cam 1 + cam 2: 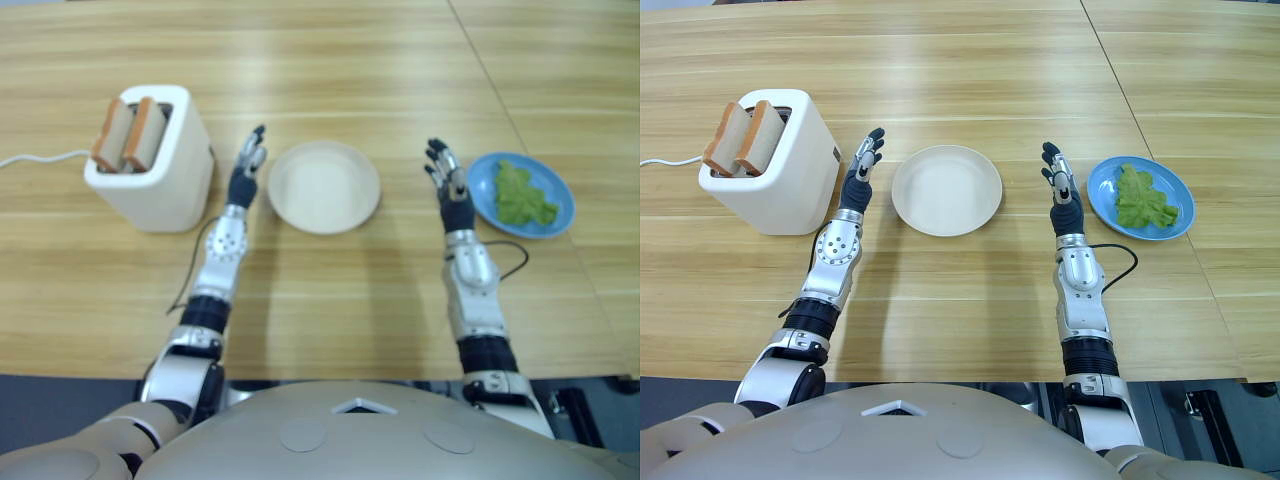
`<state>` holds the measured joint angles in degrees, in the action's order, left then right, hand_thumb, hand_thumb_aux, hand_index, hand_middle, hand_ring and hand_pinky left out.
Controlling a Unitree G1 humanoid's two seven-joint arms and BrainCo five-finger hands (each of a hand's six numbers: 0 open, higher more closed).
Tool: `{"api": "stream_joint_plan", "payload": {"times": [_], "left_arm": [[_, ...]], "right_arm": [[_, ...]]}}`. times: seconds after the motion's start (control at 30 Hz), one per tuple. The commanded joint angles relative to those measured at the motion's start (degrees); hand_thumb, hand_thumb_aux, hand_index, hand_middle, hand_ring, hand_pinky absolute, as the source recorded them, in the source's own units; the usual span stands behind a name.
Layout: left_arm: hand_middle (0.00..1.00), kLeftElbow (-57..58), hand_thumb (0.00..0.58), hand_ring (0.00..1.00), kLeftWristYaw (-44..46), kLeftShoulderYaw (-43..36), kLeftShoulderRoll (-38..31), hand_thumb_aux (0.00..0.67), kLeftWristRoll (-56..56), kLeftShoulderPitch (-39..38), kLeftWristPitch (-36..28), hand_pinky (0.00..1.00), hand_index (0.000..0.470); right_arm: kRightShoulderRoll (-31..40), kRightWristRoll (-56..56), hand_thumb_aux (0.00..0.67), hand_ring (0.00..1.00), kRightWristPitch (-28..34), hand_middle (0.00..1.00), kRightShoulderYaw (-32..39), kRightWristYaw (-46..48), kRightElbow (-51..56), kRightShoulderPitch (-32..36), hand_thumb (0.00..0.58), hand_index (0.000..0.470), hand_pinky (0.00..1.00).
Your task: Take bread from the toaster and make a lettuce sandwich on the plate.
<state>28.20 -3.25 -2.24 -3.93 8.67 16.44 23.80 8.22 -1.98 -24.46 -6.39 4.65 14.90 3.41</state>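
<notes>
Two bread slices (760, 136) stand in the toaster (790, 200). Left hand (862, 165) and right hand (1060, 185) flank the plate (946, 192), fingers outstretched, empty.

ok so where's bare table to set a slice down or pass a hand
Free: the broad table beyond the toaster, cream plate and blue dish, and the near strip in front of that plate. Crowded: the left hand fills the toaster-plate gap, the right hand the plate-dish gap.
</notes>
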Motion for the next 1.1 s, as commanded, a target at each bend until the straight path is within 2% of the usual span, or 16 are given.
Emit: {"api": "stream_joint_plan", "payload": {"times": [0.03,0.37,0.47,0.57,0.67,0.77,0.83,0.9,0.97,1.1], "left_arm": [[0.00,-0.6,0.000,0.00,0.3,-0.3,-0.3,0.000,0.1,-0.9,-0.6,0.00,0.000],[0.00,-1.4,0.000,0.00,0.5,-0.1,-0.4,0.000,0.0,-1.0,-1.1,0.00,0.000],[0.00,-5.5,0.000,0.00,0.8,-0.6,-0.7,0.000,0.8,-2.0,-1.8,0.00,0.000],[0.00,-12.5,0.000,0.00,2.3,-0.7,-0.9,0.000,0.2,-3.2,-5.1,0.00,0.000],[0.00,-31.5,0.000,0.00,5.5,0.9,-2.7,0.000,-2.8,-5.9,-12.0,0.00,0.000],[0.00,-53.1,0.000,0.00,8.7,6.9,-8.4,0.000,-6.5,-5.8,-21.3,0.00,0.000],[0.00,-61.6,0.000,0.00,11.6,14.6,-16.2,0.000,-7.0,-5.2,-26.2,0.00,0.000],[0.00,-62.3,0.000,0.00,13.4,23.1,-23.8,0.000,-6.0,-6.0,-28.8,0.00,0.000],[0.00,-58.9,0.000,0.00,14.1,27.7,-28.8,0.000,-3.5,-8.3,-30.3,0.00,0.000],[0.00,-48.4,0.000,0.00,11.4,27.7,-37.1,0.000,12.1,-16.3,-31.2,0.00,0.000]], "right_arm": [[-0.2,-0.4,0.000,0.00,0.0,0.00,-0.4,0.0,0.1,-0.4,0.000,0.000,0.00],[-0.2,0.2,0.000,0.00,0.4,0.00,0.2,0.0,0.1,-0.6,0.000,0.000,0.00],[-0.2,0.3,0.000,0.00,0.5,0.00,0.4,0.1,0.0,-0.6,0.000,0.000,0.00],[-0.3,0.4,0.000,0.00,0.6,0.00,0.5,0.0,-0.3,-0.9,0.000,0.000,0.00],[-0.3,0.4,0.000,0.00,0.7,0.00,0.7,0.0,-0.5,-1.0,0.000,0.000,0.00],[-0.2,0.4,0.000,0.00,0.8,0.00,0.7,0.1,-0.8,-1.3,0.000,0.000,0.00],[0.0,0.3,0.000,0.00,0.9,0.00,0.6,0.2,-1.1,-1.4,0.000,0.000,0.00],[0.4,0.0,0.000,0.00,1.1,0.00,0.2,0.3,-1.8,-1.7,0.000,0.000,0.00],[0.7,-0.1,0.000,0.00,1.2,0.00,-0.1,0.3,-2.2,-1.8,0.000,0.000,0.00],[0.6,-1.8,0.000,0.00,2.2,0.00,-0.2,1.3,-3.9,-1.9,0.000,0.000,0.00]]}}
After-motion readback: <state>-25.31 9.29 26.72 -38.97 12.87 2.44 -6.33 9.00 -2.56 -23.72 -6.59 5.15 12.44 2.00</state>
